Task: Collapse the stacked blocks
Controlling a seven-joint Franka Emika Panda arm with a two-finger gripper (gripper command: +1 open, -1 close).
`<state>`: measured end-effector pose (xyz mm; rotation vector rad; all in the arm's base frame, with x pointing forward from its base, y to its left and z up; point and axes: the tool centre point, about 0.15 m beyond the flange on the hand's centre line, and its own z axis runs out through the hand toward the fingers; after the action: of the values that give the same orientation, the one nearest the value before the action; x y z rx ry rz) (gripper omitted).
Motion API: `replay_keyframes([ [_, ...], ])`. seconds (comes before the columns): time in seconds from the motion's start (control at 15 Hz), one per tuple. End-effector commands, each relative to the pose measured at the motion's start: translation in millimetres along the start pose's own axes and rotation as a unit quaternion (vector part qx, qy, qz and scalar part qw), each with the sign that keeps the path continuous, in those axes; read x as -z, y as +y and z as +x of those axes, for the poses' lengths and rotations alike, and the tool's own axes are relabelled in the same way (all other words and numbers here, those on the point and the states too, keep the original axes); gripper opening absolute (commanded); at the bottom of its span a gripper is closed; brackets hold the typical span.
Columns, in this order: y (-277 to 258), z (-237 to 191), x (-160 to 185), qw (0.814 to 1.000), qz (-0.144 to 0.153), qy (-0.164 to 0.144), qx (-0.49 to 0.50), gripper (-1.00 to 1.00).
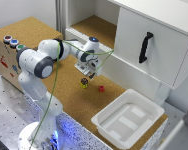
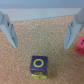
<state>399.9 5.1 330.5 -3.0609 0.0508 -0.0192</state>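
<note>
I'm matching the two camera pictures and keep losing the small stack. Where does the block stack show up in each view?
Exterior view: the stacked blocks stand on the cork table, just below the gripper, dark cube above yellow-green.
Wrist view: the stack is seen from above, ahead of the two fingers, with a ring on its dark top face.
Shared landmark: the red block, at the picture's edge in the wrist view.
</note>
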Motion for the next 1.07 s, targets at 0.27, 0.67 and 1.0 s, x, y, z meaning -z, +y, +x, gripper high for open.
replay_keyframes([
  [0.27, 91.6, -46.1, 20.2, 1.0, -0.031, -0.003, 0.003, 1.0],
  [0.67, 109.4, -46.1, -38.5, 1.0, -0.003, -0.017, -0.016, -1.0],
  [1.0, 80.7, -31.5, -62.9, 0.999, 0.012, -0.032, 0.007, -1.0],
])
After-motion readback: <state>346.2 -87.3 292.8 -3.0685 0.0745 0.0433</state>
